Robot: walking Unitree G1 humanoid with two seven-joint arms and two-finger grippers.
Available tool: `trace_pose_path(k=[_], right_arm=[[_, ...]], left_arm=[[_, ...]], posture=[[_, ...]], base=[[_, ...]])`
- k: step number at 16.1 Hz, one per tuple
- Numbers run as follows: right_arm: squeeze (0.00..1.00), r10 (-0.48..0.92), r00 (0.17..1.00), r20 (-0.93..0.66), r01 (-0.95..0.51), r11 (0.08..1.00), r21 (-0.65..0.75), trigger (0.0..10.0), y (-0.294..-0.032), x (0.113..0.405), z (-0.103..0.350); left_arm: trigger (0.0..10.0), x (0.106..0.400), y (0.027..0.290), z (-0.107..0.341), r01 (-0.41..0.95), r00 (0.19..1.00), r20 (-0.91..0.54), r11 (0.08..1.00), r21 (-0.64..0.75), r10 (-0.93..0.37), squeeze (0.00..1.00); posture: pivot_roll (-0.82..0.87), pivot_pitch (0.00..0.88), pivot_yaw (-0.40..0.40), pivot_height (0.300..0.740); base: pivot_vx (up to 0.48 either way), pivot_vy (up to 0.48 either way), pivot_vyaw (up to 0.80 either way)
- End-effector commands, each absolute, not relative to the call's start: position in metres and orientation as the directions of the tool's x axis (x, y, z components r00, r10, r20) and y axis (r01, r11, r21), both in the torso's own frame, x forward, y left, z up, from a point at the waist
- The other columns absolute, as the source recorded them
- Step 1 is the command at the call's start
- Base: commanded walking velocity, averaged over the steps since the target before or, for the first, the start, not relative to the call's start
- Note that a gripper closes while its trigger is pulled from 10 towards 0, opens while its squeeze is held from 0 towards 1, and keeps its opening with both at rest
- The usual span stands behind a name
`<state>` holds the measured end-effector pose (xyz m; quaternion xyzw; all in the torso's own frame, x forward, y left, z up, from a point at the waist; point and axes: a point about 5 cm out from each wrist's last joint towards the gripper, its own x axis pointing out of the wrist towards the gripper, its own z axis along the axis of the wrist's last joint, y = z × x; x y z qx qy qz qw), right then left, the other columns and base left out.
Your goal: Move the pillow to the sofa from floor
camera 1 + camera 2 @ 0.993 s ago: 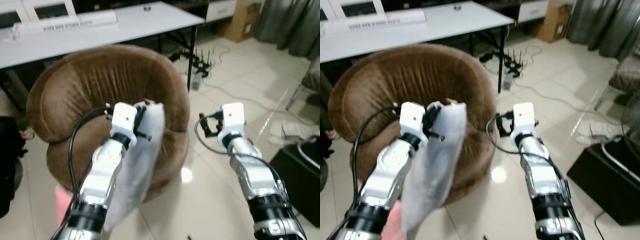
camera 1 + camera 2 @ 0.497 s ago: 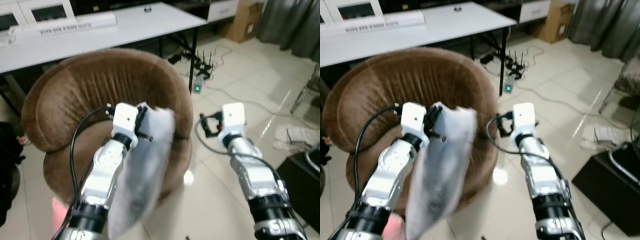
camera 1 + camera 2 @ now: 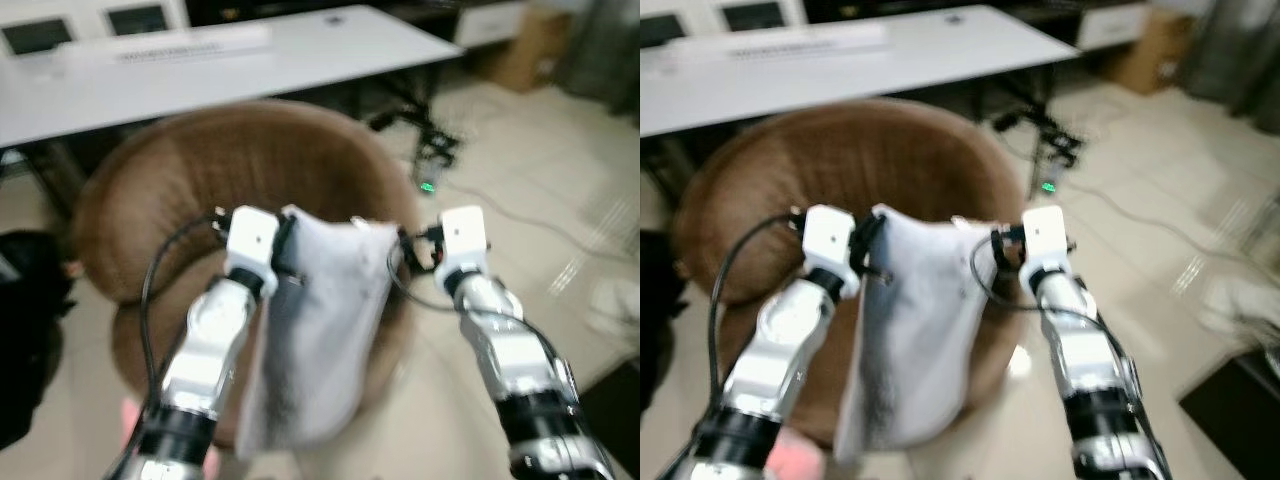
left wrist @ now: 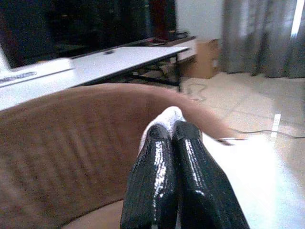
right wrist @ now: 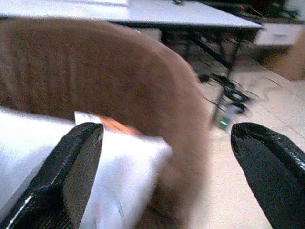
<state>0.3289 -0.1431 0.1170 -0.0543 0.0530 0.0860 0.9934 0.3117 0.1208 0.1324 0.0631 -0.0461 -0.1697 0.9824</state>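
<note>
Presently, entries by size.
Sofa (image 3: 180,190): brown, round-backed, lying at twelve o'clock of both arms.
Pillow (image 3: 325,330): white, hanging off the floor before the seat, pinched at one top corner.
Left gripper (image 4: 172,138): fingers (image 4: 150,176) pressing together on that corner.
Right gripper (image 5: 164,143): fingers (image 5: 71,162) standing wide apart at three o'clock of the pillow.
Risk: a one-corner pinch is likely slipping; the swinging pillow could be missing the seat.
Views: the left wrist view is showing the pinch; the head views are showing the hanging length.
</note>
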Motion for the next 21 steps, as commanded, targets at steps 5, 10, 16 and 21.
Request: trace_pose_path(k=[5, 10, 16, 21], right_arm=[[0.0, 0.186, 0.975, -0.12, -0.198, 0.976, -0.089, 10.0, -0.137, 0.329, 0.116], [0.0, 0.291, 0.953, -0.087, -0.3, 0.948, -0.11, 10.0, -0.139, 0.327, 0.122], [0.0, 0.61, 0.789, -0.071, -0.613, 0.773, -0.165, 10.0, -0.153, 0.305, 0.136], [0.0, 0.641, 0.761, -0.097, -0.647, 0.74, -0.183, 10.0, -0.163, 0.293, 0.139]], left_arm=[[10.0, 0.314, 0.124, 0.144, 0.326, 0.931, 0.12, 0.933, 0.151, -0.344, 0.0], [10.0, 0.316, 0.105, 0.139, 0.516, 0.842, 0.077, 0.838, 0.18, -0.534, 0.0], [10.0, 0.337, 0.075, 0.162, 0.709, 0.673, 0.108, 0.68, 0.186, -0.731, 0.0], [10.0, 0.36, 0.072, 0.167, 0.695, 0.692, 0.107, 0.699, 0.17, -0.714, 0.0]], posture=[[0.02, 0.0, 0.031, 0.74], [0.03, 0.0, 0.027, 0.74], [0.0, 0.0, 0.047, 0.74], [-0.03, 0.0, 0.05, 0.74]], base=[[0.411, 0.0, 0.0], [0.165, 0.0, 0.0], [0.0, 0.0, 0.0], [0.0, 0.0, 0.0]])
